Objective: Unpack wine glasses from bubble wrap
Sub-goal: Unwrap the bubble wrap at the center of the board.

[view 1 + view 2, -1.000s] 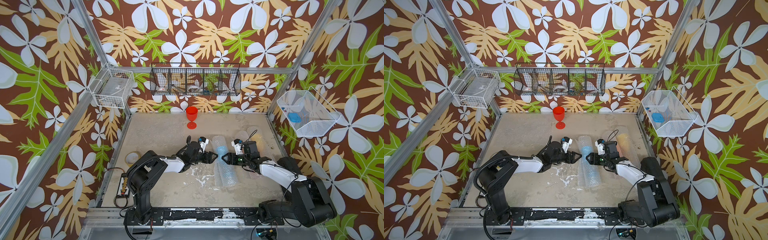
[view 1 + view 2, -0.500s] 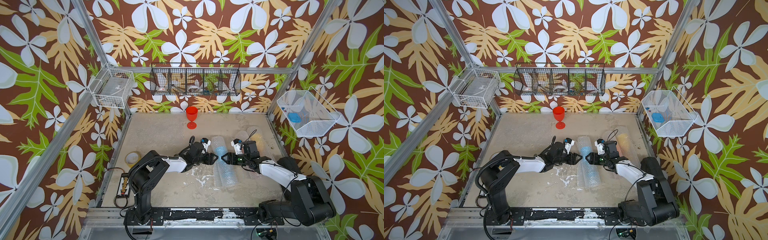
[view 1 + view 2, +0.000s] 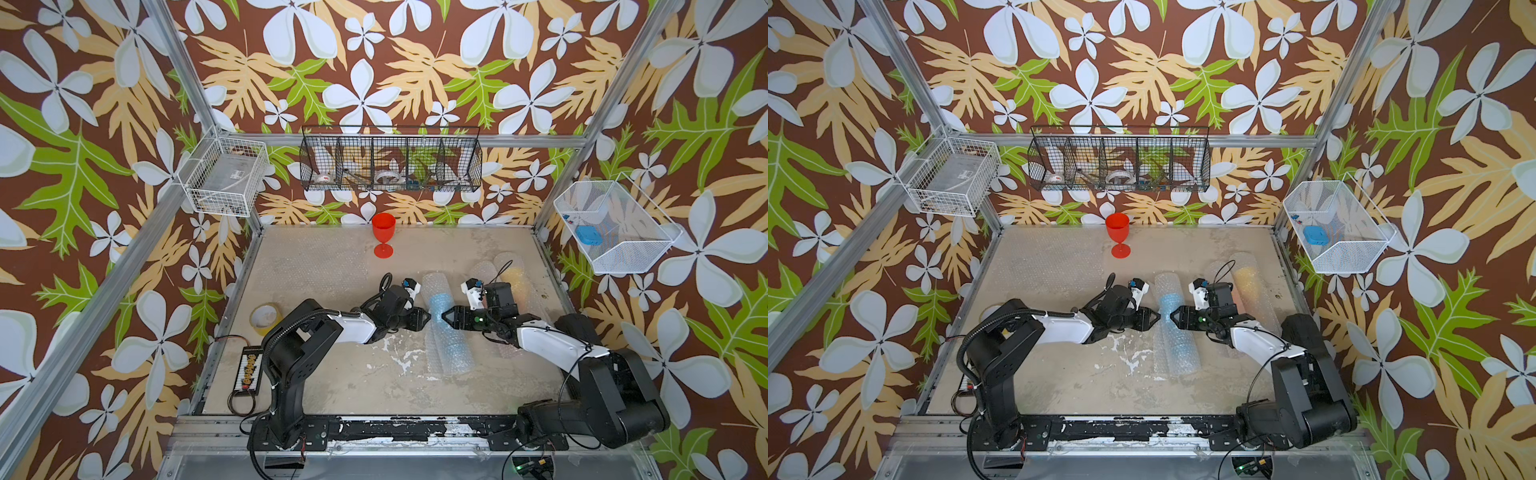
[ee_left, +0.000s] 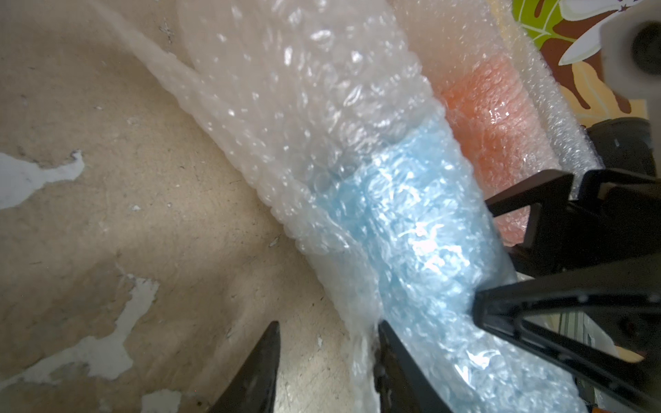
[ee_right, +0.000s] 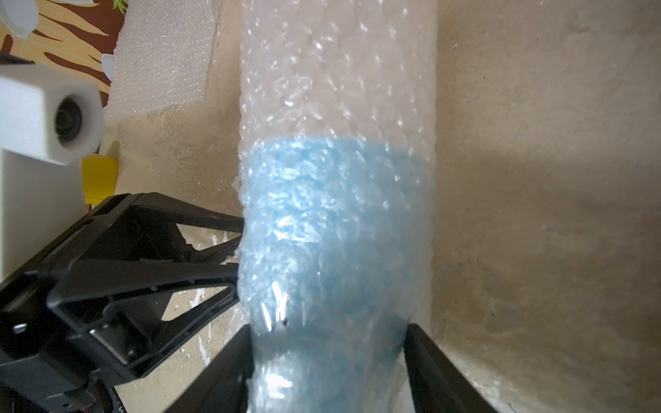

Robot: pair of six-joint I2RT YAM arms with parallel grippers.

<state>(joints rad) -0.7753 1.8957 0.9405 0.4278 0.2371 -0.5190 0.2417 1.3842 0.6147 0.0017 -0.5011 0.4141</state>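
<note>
A scuffed beige tabletop [image 3: 365,395] carries a clear bubble-wrap tube [image 3: 455,353] enclosing a light blue plastic goblet [image 3: 440,301]. The right gripper [image 3: 444,319] is clamped across that tube. Opposite it, the left gripper [image 3: 428,320] has parted jaws straddling the tube's loose edge. A bare red plastic goblet [image 3: 383,235] stands upright well behind the tube.

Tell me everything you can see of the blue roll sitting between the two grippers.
The bubble-wrap tube lies flat on the tabletop, near its middle, long axis running front to back. It is clear dimpled wrap, rolled and not yet opened. The light blue goblet shows pale through it, rim toward the back wall. The roll is pinched narrow at the waist. The right gripper clamps it on both sides. The left gripper, jaws apart, straddles the wrap's side edge.
</note>
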